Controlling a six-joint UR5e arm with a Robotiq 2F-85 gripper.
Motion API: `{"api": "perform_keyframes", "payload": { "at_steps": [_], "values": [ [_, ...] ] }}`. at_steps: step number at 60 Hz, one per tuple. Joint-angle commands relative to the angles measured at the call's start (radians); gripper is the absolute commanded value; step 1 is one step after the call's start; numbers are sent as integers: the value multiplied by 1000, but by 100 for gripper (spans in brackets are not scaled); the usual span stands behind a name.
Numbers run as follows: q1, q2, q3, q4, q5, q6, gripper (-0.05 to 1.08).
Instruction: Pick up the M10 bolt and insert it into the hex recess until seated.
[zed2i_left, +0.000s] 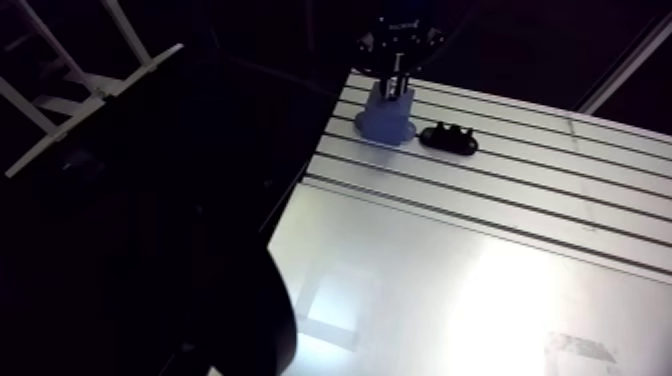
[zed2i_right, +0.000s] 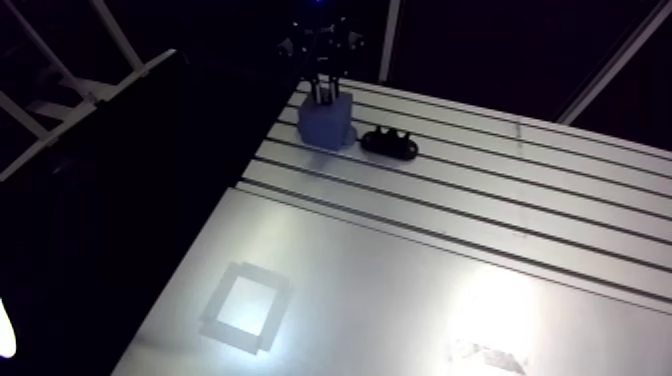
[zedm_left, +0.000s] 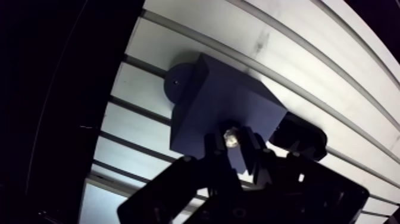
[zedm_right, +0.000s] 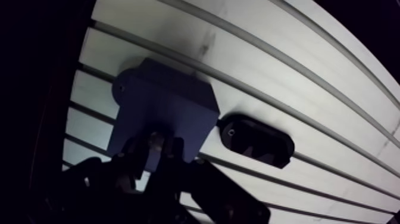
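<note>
Pinching M10 bolt (zedm_left: 230, 137), claw (zedm_left: 233, 145) clamped on it, above blue block (zedm_left: 217, 98)

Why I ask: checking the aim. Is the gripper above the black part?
No, the gripper holds the bolt over the blue block, with the black part lying beside it.

Table: slotted aluminium table (zed2i_right: 520, 200), slots running diagonally across the upper right.
Light: bright glare on its smooth lower part (surroundings are dark).
Tape: square outline (zed2i_right: 243, 306), lower left.
Upper left: white frame bars (zed2i_left: 95, 105).
</note>
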Motion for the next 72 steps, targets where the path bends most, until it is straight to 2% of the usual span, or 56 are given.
{"api": "perform_keyframes", "payload": {
  "at_steps": [1,62,72],
  "values": [
    [1,-1,1,0,-1,-21,71],
    [1,-1,2,2,-1,-122,70],
    [1,-1,0,3,-3,-126,62]
  ]
}}
